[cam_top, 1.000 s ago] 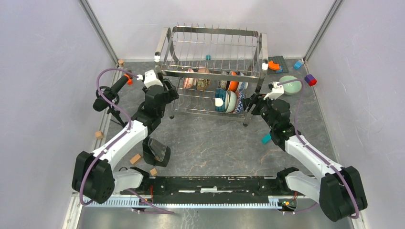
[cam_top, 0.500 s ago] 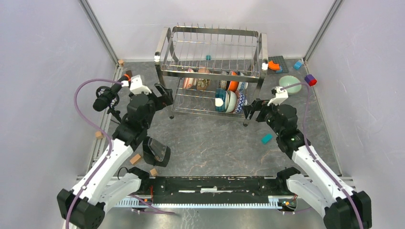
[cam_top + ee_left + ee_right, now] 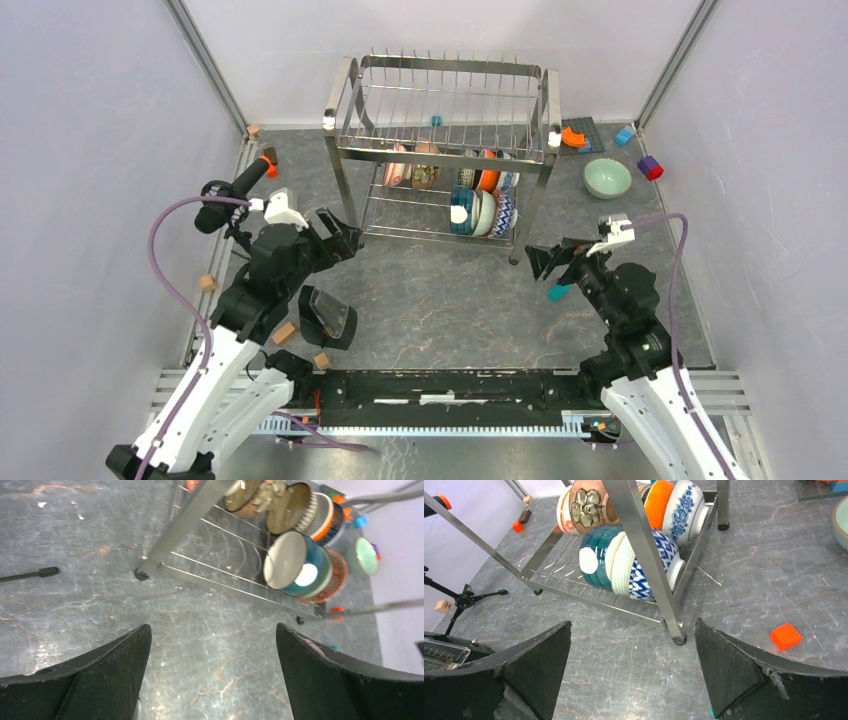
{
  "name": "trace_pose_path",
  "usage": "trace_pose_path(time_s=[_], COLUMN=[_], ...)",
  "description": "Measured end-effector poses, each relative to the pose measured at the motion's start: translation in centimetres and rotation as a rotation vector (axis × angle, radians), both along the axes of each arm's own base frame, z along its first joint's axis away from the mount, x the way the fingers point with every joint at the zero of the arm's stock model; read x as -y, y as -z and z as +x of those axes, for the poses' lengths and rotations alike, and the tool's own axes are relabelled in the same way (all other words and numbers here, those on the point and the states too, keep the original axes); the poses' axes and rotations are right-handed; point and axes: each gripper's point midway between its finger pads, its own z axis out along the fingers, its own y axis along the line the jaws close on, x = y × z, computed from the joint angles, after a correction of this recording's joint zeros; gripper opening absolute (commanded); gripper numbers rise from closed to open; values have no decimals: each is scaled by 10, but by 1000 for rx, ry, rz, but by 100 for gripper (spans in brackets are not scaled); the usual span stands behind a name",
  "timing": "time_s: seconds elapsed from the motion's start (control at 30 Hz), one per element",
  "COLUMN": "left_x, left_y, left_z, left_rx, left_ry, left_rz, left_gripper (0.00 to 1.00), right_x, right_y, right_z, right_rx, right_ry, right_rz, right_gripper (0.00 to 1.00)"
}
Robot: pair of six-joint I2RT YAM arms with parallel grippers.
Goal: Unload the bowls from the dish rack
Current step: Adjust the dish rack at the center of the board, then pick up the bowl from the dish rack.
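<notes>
At left, left gripper (image 3: 343,232) with fingers spread wide, empty, just off the near-left leg of the dish rack (image 3: 440,158). In the middle, bowls (image 3: 480,212) standing on edge in the lower tier, packed side by side toward its right end. At right, right gripper (image 3: 546,262) likewise spread and empty, probably the nearer one, bowls up and to its left; pale green bowl (image 3: 607,178) on the table (image 3: 440,300) beyond.

One dish rack (image 3: 440,156), about eight racked bowls (image 3: 462,212), one loose bowl (image 3: 607,178)

Pale lilac walls (image 3: 90,150) w/ grey marbled tabletop (image 3: 440,300), even light.
</notes>
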Motion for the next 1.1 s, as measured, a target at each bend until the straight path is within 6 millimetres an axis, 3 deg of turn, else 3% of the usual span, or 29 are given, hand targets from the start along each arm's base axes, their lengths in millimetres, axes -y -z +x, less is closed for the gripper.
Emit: trace_pose_path(time_s=[0.2,0.37,0.63,0.8,1.0,1.1], left_x=[21,46,125,149,174,186], left_y=[-17,-2,19,25,16,28], left_z=[-30,-41,-73,-51,-14,9], left_rx=[60,36,-35,-16,87,63], left_ry=[147,253,490,458,387,365], left_rz=[-130,-183,-61,-37,-81,-62], left_gripper=[100,100,100,100,99,97], right_x=[15,20,24,18,8,3], right_y=[34,53,70,69,63,58], right_z=[-8,-8,-9,-7,-4,-3], right_rx=[-54,-102,-77,-33,49,79], right_ry=[75,109,125,89,45,26], right_rz=[5,6,3,-2,49,83], right_gripper=[98,98,98,98,97,96])
